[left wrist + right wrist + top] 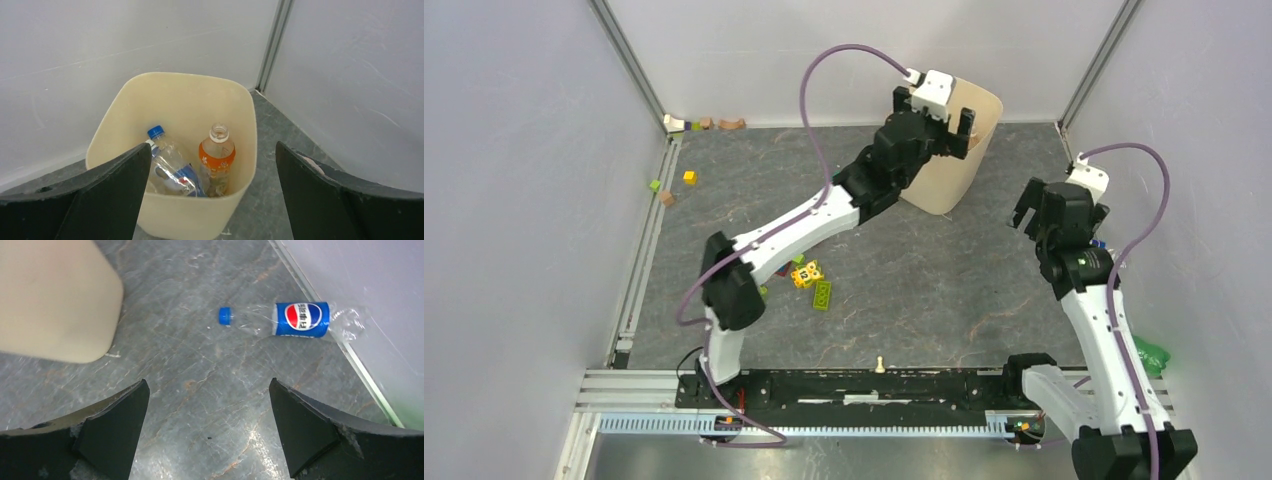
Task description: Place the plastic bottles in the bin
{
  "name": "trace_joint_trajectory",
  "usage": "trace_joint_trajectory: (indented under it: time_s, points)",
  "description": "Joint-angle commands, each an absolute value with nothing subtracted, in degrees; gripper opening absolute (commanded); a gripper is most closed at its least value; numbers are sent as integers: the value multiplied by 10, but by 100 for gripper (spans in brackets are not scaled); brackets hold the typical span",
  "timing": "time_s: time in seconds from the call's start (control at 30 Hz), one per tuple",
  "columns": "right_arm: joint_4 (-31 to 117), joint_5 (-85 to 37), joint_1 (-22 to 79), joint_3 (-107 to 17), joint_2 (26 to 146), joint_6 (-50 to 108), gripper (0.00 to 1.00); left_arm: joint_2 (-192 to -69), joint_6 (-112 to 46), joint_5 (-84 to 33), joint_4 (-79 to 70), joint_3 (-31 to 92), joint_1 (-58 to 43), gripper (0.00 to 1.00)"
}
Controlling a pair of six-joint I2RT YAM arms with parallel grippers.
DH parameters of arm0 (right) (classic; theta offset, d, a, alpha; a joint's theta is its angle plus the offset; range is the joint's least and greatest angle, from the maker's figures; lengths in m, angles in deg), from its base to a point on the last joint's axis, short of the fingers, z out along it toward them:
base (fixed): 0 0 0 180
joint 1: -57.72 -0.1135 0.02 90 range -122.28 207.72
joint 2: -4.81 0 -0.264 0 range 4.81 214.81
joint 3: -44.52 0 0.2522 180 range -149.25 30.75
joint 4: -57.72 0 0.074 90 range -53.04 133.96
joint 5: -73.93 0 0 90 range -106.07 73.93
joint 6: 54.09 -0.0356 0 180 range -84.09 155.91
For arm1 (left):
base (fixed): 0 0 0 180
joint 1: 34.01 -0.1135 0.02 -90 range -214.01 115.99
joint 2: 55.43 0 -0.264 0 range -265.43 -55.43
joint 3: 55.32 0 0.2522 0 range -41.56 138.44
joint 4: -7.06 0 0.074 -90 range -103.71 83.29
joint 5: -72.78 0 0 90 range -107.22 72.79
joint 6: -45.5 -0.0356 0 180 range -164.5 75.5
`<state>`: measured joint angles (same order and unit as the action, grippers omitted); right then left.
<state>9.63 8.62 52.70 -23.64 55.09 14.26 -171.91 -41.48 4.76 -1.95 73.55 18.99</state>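
Left end effector [935, 112]: above the bin [185, 100], held roughly level, jaws spread wide, nothing between them; released.

Bin: upright on the desk [924, 290], close to the back wall.

Inside the bin, three bottles:
- clear bottle with blue cap [172, 165], leaning, cap up;
- clear bottle with white cap, leaning beside it;
- orange-labelled bottle [216, 157], roughly upright, no cap, just beside the clear ones on their right in the left wrist view.

Right end effector [208, 384]: to the right of the bin, above bare desk, jaws wide, empty; released.

Pepsi bottle [300, 320]: outside the bin, well apart from it on its right, lying on its side with its bottom end against the side wall, blue cap on, cap end toward the bin.

Coloured toy blocks [809, 275]: on the desk, nearer the arm bases than the bin and to its left.
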Motion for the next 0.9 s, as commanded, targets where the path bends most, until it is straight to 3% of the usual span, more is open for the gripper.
trace_joint_trajectory:
  time_s: [0.0, 0.27, 0.43, 0.87]
  points:
    - [104, 142, 572, -262, 594, 70, 98, -1574, -392, 17, 13, 639, 205, 100]
    - [108, 90, 724, -290, 754, -113, 98, -1404, -344, -38, -15, 434, 210, 100]
    - [119, 169, 736, -306, 823, -204, 98, -1343, -335, -45, -23, 359, 212, 100]
    - [211, 166, 752, -310, 993, -259, 98, -1306, -311, -79, -55, 302, 222, 100]
